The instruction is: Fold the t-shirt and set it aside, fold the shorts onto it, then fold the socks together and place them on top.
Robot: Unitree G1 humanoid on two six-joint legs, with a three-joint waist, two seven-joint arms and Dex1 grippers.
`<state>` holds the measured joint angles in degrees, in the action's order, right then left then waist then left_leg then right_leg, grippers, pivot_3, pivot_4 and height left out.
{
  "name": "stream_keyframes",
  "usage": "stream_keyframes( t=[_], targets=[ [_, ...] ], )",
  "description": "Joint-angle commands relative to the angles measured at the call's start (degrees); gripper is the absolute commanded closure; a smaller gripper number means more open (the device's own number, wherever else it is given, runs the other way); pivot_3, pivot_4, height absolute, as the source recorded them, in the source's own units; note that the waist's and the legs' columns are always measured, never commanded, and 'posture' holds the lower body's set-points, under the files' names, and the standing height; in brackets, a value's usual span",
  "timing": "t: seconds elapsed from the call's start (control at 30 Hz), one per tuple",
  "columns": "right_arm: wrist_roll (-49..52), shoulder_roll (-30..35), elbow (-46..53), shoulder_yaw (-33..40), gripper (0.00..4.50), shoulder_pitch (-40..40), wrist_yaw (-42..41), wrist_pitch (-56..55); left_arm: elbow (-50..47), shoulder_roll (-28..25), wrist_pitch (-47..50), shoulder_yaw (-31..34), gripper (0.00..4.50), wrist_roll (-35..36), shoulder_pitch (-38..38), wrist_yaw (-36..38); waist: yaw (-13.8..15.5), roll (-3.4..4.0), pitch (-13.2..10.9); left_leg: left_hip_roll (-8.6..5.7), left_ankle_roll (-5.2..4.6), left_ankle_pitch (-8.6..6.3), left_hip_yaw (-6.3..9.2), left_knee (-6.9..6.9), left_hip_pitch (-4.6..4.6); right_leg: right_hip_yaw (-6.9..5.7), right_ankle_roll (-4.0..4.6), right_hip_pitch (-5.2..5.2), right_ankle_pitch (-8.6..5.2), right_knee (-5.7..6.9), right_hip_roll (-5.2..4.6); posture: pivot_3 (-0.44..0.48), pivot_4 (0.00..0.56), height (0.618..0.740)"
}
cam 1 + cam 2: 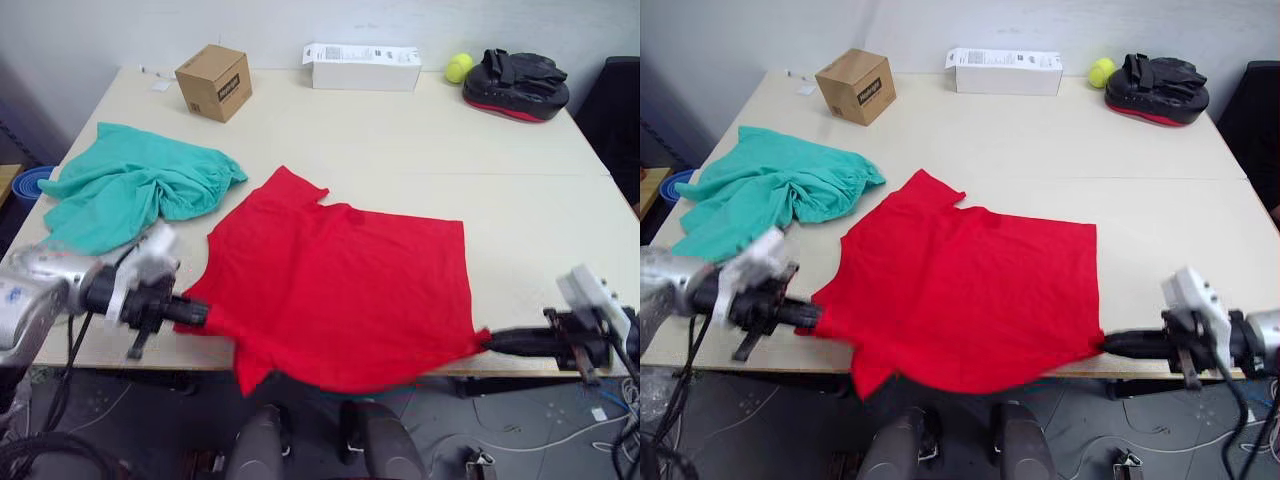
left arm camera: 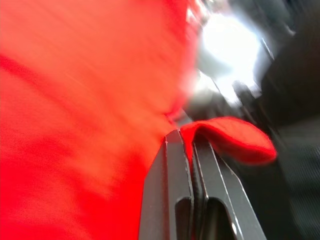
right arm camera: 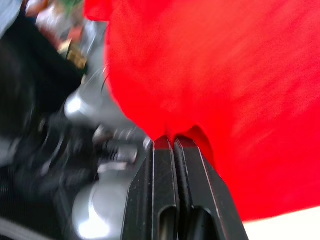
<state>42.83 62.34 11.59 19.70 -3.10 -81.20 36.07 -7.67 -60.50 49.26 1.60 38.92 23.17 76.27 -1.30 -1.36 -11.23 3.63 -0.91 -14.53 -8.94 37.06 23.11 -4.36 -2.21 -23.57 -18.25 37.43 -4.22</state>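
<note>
The left gripper (image 1: 200, 314) has its jaws pinched on one near corner of the t-shirt (image 1: 340, 290), and the right gripper (image 1: 492, 341) has its jaws pressed together on the opposite near corner; each wrist view shows red cloth caught between the two black fingers. The t-shirt stretches between the two pairs of jaws, most of it lying flat on the tabletop (image 1: 520, 200), with its near edge sagging over the tabletop's front edge between them. The shorts (image 1: 135, 185) lie in a crumpled heap beyond the left jaws, just beside the shirt's sleeve. Well beyond both jaws, along the far side of the tabletop, stand a cardboard box (image 1: 214, 82), a white box (image 1: 362, 67), a yellow-green ball (image 1: 459, 68) and a black and red pad (image 1: 516, 85).
</note>
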Motion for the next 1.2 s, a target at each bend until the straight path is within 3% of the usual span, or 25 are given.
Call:
stream_keyframes(
  t=[0.03, 0.37, 0.83, 0.9, 1.0, 1.2],
  targets=[
    [0.7, -1.2, -6.3, -4.4, 4.46, 7.2, 5.3, 8.4, 6.9, 5.3, 3.3, -2.6, 4.50, -3.5, 5.0, -7.6, -0.1, -0.02, 0.0, 0.00, 0.00, -0.04, 0.00, 0.02, -0.02, -0.01, 0.00, 0.01, 0.00, 0.02, 0.00, 0.000, 0.150, 0.740],
    [-5.2, -2.6, -14.2, -11.4, 4.46, 12.8, 10.1, 12.1, 16.9, 12.9, 4.0, -4.5, 4.50, -11.6, 8.1, -19.4, -0.2, -0.05, 0.0, 0.00, 0.45, 0.14, -0.04, 0.09, 0.14, 0.02, -0.23, -0.21, -0.14, 0.26, 0.09, 0.000, 0.150, 0.740],
    [-9.2, -3.7, -14.7, -11.5, 4.46, 13.1, 9.5, 6.2, 15.7, 15.1, 7.1, -1.2, 4.50, -10.8, 6.1, -22.7, -0.2, -0.06, 0.0, -0.02, 0.42, 0.21, -0.03, 0.07, 0.07, 0.02, -0.24, -0.15, -0.02, 0.29, 0.02, 0.000, 0.150, 0.740],
    [-10.1, -3.2, -14.7, -11.7, 4.50, 12.8, 9.0, 5.4, 15.1, 14.4, 8.0, 0.4, 4.10, -9.9, 5.6, -22.6, -0.3, -0.06, 0.0, -0.02, 0.42, 0.21, -0.03, 0.08, 0.07, 0.02, -0.24, -0.15, -0.02, 0.29, 0.02, 0.000, 0.150, 0.740],
    [-11.8, -2.8, -14.6, -11.2, 3.87, 12.0, 9.1, 3.0, 13.2, 13.2, 9.6, 3.9, 3.33, -7.9, 4.6, -22.3, -0.3, -0.07, 0.0, -0.02, 0.42, 0.21, -0.03, 0.07, 0.07, 0.02, -0.24, -0.16, -0.02, 0.30, 0.02, 0.000, 0.150, 0.740],
    [-12.6, -1.1, -13.0, -6.5, 1.88, 9.9, 7.6, -2.9, 6.5, 10.5, 11.9, 12.2, 1.49, -2.4, 3.0, -21.1, -0.2, -0.07, 0.0, -0.02, 0.45, 0.21, -0.02, 0.05, 0.09, 0.02, -0.24, -0.17, -0.02, 0.29, 0.01, 0.000, 0.150, 0.740]
  ],
)
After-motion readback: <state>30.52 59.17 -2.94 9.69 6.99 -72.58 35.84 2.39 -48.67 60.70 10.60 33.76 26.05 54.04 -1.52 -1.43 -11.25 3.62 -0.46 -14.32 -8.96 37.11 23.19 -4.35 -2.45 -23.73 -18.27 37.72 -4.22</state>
